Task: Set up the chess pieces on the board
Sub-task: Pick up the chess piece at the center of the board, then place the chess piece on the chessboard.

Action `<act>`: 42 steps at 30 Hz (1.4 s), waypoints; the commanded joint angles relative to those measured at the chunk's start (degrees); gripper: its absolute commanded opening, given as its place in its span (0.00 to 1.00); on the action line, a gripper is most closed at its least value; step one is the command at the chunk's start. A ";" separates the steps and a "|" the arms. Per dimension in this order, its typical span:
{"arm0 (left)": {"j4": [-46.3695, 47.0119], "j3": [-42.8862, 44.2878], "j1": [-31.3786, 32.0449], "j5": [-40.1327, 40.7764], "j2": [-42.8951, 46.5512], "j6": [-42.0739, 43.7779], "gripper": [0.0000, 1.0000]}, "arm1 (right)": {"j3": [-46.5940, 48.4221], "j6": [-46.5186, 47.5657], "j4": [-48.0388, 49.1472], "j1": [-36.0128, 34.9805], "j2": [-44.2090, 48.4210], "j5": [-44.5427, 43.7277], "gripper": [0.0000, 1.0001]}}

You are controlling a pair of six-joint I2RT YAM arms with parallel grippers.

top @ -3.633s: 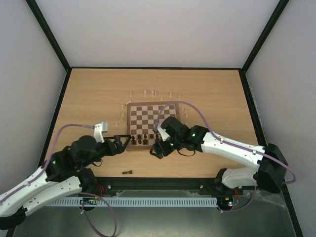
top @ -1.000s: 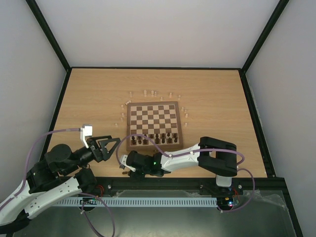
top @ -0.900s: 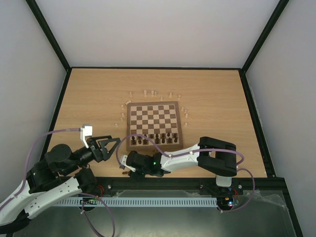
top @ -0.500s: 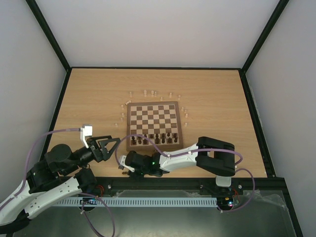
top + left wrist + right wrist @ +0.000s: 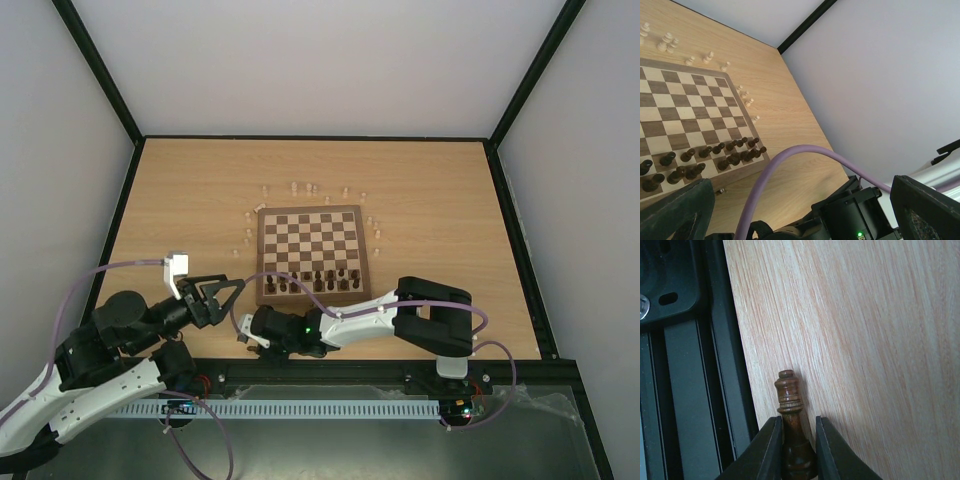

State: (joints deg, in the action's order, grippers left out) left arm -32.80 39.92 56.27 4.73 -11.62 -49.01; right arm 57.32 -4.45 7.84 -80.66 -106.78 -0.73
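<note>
The board [image 5: 310, 248] lies mid-table, with dark chess pieces [image 5: 315, 282] standing in its two near rows. Pale chess pieces [image 5: 300, 188] stand scattered on the table round its far and side edges. My right gripper [image 5: 250, 338] reaches low to the table's front edge, left of the board. In the right wrist view it is shut [image 5: 794, 440] on a dark chess piece [image 5: 788, 400], whose turned top sticks out past the fingertips. My left gripper [image 5: 215, 293] hovers wide open near the board's near-left corner, holding nothing. The left wrist view shows the board [image 5: 690, 107] and dark pieces [image 5: 715, 155].
The black frame rail [image 5: 690, 365] runs right beside the held piece at the table's edge. The right arm's purple cable [image 5: 790, 155] arcs across the left wrist view, above the right arm's black body [image 5: 855, 220]. Pale pieces [image 5: 667, 42] stand beyond the board.
The right gripper's jaws have come together on the dark piece at the front edge, and the arm has shifted slightly left. The left arm has held still over the last second.
</note>
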 commanded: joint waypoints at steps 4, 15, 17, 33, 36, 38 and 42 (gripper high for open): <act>0.79 0.61 -0.28 -0.41 -1.07 1.03 0.99 | -1.50 -1.99 -3.66 -0.37 3.25 -1.03 0.12; 0.98 1.11 -0.28 -4.13 -4.14 0.90 0.99 | -8.33 -7.28 -4.46 4.32 18.61 4.47 0.13; 1.06 0.85 -0.26 -6.81 -6.63 1.21 0.99 | -10.15 -8.28 -4.37 5.66 22.15 5.86 0.13; 4.79 -1.17 -0.28 -26.79 -17.09 3.17 0.99 | -20.23 -14.36 -7.53 11.23 46.07 11.65 0.17; 8.23 -3.79 -0.28 -30.54 -17.74 1.91 0.99 | -21.20 -15.11 -8.01 11.23 49.25 11.12 0.17; 10.70 -5.08 -0.28 -32.66 -18.40 0.55 0.99 | -21.45 -15.37 -8.72 11.23 50.68 10.06 0.17; 14.45 -7.10 -0.28 -36.21 -19.92 -2.81 0.99 | -21.42 -15.59 -9.83 11.23 52.46 8.40 0.18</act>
State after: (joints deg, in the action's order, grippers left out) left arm -24.01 34.70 56.27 -24.97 -30.37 -48.27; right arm 36.62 -18.96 0.71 -69.65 -56.25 9.30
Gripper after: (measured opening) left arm 0.990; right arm 0.176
